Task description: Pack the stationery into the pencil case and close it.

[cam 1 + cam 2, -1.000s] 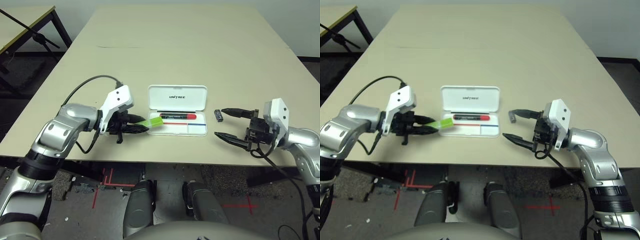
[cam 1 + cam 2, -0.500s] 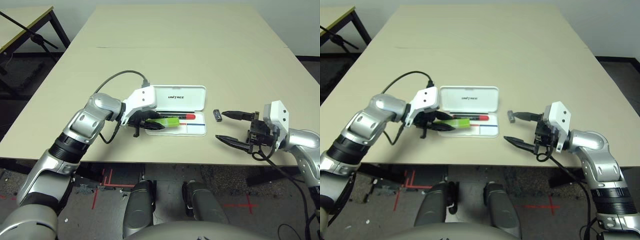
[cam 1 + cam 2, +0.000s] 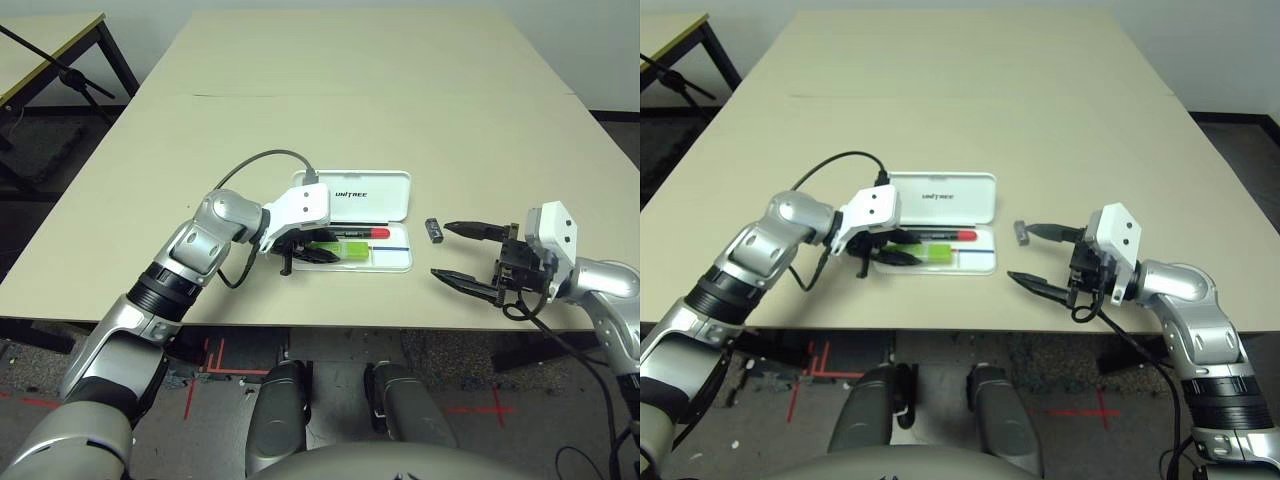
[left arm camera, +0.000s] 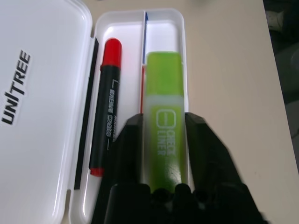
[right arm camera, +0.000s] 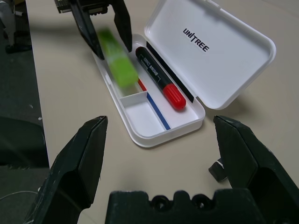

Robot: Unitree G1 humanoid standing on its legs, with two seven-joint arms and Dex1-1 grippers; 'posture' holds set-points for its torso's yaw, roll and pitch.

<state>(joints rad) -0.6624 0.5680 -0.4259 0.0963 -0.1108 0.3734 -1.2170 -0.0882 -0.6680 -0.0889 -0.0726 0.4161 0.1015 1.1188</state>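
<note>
The white pencil case (image 3: 390, 262) lies open, its "UNITREE" lid (image 3: 360, 193) folded back flat. In the tray, close to the hinge, rests the black marker with a red end (image 3: 352, 233). My left gripper (image 3: 312, 252) is shut on the lime-green highlighter (image 3: 346, 248) and holds it lengthwise over the tray's front half (image 4: 163, 32), parallel to the marker (image 4: 106, 116); I cannot tell whether it touches the tray. The small black-grey block (image 3: 434, 230) sits on the table right of the case. My right gripper (image 3: 458, 251) stands open beside the block, holding nothing.
The beige table (image 3: 380, 110) stretches far behind the case. Its front edge runs just below both grippers. A cable (image 3: 255, 165) loops from my left wrist. Another table (image 3: 50, 40) stands at the far left.
My left gripper has carried the highlighter rightward, from beside the case's left end to over its tray. The right arm has barely moved.
</note>
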